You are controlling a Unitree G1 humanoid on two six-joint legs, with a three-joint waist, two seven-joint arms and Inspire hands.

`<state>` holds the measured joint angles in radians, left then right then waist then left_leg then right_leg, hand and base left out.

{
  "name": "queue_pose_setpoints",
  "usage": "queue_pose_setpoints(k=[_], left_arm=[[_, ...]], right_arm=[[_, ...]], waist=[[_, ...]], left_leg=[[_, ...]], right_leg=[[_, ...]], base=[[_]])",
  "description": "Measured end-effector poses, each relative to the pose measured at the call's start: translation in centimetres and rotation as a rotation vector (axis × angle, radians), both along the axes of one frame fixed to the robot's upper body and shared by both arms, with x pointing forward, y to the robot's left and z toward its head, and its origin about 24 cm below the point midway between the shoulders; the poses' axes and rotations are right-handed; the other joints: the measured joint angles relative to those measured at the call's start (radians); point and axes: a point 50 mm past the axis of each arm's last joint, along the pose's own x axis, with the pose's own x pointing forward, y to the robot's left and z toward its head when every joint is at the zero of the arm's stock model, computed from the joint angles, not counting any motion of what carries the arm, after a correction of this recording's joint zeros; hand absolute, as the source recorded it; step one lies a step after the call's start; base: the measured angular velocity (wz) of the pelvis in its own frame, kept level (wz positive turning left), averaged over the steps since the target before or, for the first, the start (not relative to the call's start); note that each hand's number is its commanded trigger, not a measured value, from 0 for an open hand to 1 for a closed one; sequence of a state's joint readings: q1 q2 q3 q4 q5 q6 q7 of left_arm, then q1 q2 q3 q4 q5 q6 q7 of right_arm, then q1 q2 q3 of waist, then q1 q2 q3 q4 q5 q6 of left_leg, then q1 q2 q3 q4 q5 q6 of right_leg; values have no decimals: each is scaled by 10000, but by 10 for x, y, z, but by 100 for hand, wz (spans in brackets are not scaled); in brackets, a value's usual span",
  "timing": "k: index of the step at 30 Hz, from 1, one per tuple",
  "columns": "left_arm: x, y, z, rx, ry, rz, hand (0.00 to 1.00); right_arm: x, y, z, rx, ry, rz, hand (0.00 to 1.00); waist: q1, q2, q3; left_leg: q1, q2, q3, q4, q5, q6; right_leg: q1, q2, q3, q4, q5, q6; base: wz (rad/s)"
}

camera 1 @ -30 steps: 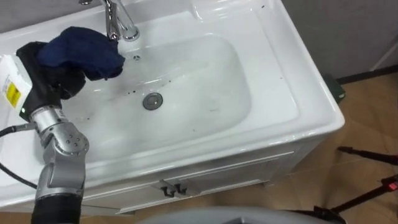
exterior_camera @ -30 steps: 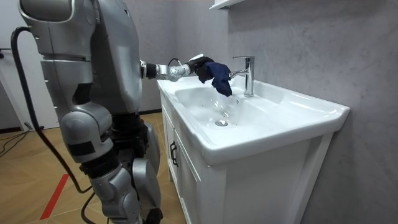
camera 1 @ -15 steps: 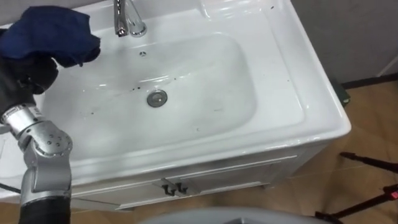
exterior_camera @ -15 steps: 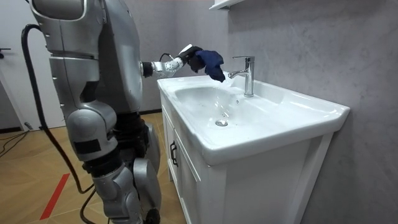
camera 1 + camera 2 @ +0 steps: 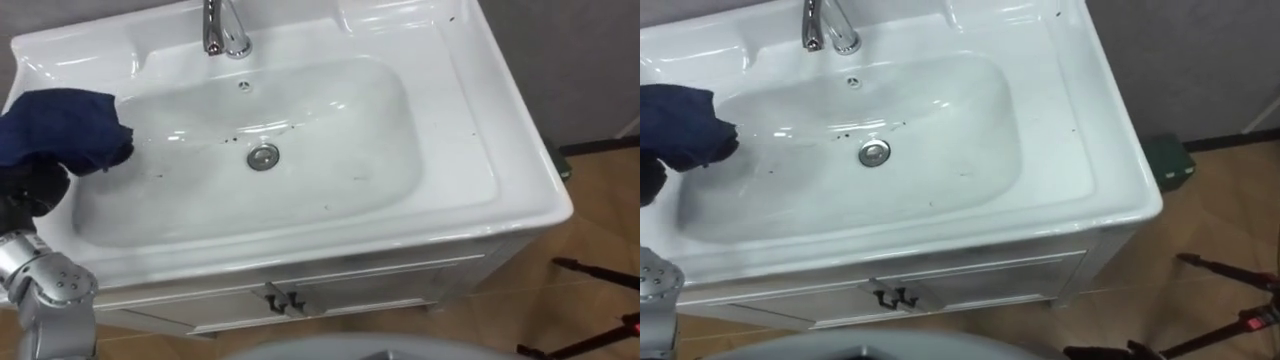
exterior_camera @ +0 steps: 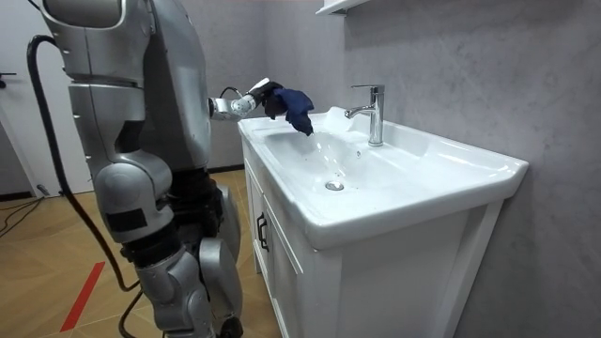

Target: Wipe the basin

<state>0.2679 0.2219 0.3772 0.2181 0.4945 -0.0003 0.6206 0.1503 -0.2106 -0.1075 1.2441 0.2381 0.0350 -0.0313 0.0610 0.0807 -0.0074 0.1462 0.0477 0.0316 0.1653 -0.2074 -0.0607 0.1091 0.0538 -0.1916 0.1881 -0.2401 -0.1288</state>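
Dark blue cloth (image 5: 62, 130) held bunched over the basin's (image 5: 330, 140) left rim.
The left hand (image 5: 32, 188) has its fingers closed round the cloth, under it. Dark specks lie near the drain (image 5: 263, 156), with the faucet (image 5: 222, 30) at the back edge.

We see bright, even light falling from above, soft rather than hard. The white basin (image 5: 500, 170) takes it with a gloss. Pale streaks of glare lie on the bowl's back slope and at the back left corner of the rim, and the chrome faucet (image 5: 222, 30) flashes near its base. Shadows are faint (none has a crisp outline). The cabinet front (image 5: 330, 290) under the basin's near edge sits in grey shade. The dark blue cloth (image 5: 65, 130) at the basin's left edge swallows the light, its folds barely showing. In the room view the grey wall (image 6: 451, 66) is evenly lit, and the cabinet's side looks duller than the basin's top.
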Motion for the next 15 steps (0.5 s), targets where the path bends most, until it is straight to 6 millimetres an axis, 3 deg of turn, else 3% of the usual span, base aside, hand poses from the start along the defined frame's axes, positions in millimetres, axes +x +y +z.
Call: queue_pose_setpoints(k=[6,11,15], left_arm=[[-14,4,-8,-307,311,357,100],[-26,6,-27,-713,1224,768,100],[-28,7,-29,-759,1420,922,100]], right_arm=[[-3,-1,1,-53,20,-1,0],[-5,-4,1,85,102,20,0],[-9,-8,2,48,199,-5,0]], waist=[[11,-65,43],[-7,-52,20],[-6,-93,-11]], left_leg=[[60,-6,71,-1,0,0],[59,-5,113,10,1,2],[71,-11,109,6,1,2]], right_leg=[[51,-5,42,0,5,9],[32,0,126,-3,5,9],[84,-2,115,-1,11,17]], base=[[-1],[-5],[0]])
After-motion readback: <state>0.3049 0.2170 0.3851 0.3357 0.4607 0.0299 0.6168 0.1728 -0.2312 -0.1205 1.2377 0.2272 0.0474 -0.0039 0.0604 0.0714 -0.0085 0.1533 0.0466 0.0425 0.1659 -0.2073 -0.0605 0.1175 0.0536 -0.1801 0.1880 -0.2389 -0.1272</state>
